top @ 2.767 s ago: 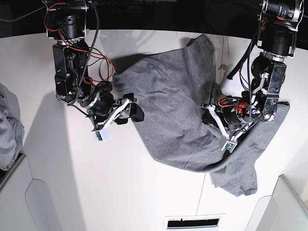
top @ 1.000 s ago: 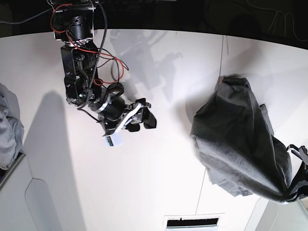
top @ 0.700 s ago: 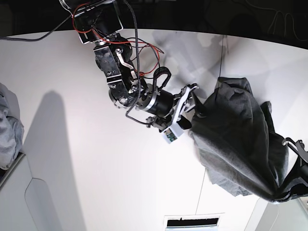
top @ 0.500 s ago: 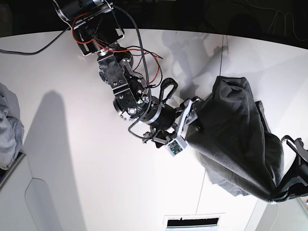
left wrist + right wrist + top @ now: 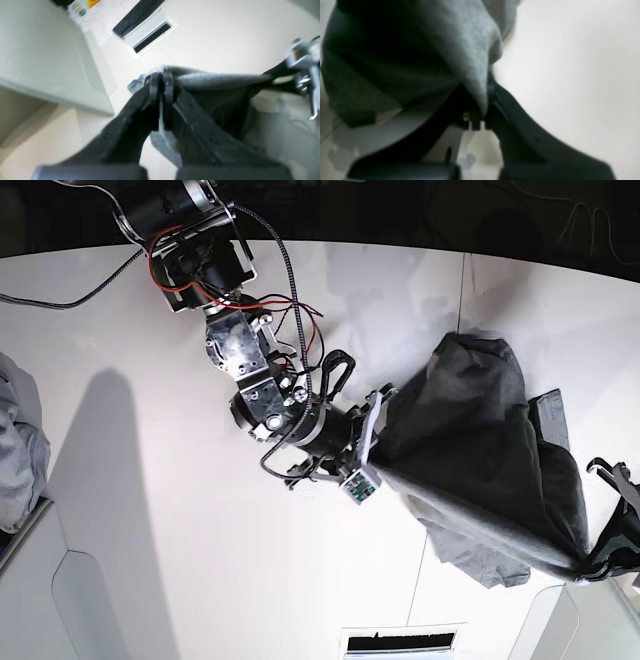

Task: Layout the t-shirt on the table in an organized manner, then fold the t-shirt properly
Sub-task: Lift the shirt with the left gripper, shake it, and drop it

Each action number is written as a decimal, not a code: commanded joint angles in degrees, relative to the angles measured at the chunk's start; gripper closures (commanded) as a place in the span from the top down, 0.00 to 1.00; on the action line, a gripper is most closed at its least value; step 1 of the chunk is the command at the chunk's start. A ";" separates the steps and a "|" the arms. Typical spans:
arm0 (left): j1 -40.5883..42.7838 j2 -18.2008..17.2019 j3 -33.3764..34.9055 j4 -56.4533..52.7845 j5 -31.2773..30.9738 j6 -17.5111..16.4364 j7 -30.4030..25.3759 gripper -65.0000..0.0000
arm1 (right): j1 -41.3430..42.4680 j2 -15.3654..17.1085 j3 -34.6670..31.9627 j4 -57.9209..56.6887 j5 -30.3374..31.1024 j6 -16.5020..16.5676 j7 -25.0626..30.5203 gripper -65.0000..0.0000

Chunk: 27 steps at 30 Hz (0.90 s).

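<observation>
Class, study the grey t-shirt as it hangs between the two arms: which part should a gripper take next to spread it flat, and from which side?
Probably the loose lower edge of the t-shirt, approached from the table's open near side. The left gripper and right gripper already pinch opposite ends, so the fabric sags bunched between them, with that edge trailing free.

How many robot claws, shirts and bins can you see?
Claws: 2, the right claw and the left claw, both pinching cloth.
Shirts: 1, the grey t-shirt.
Bins: 2, one bin and another bin.
Total: 5.
</observation>
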 commanded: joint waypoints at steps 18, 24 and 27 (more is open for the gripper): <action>-0.39 -1.14 -0.79 -9.05 -0.46 1.70 -0.96 0.00 | 1.31 10.01 13.70 32.85 17.84 8.55 -11.23 0.00; 2.99 -1.14 -0.79 -16.02 -0.50 -0.94 -1.36 0.00 | 1.29 7.98 13.79 32.61 22.34 8.55 -13.73 0.00; 4.20 -0.92 -0.79 -21.59 -0.48 -1.33 -3.34 0.00 | 1.27 5.86 13.79 30.56 22.36 8.55 -18.27 0.00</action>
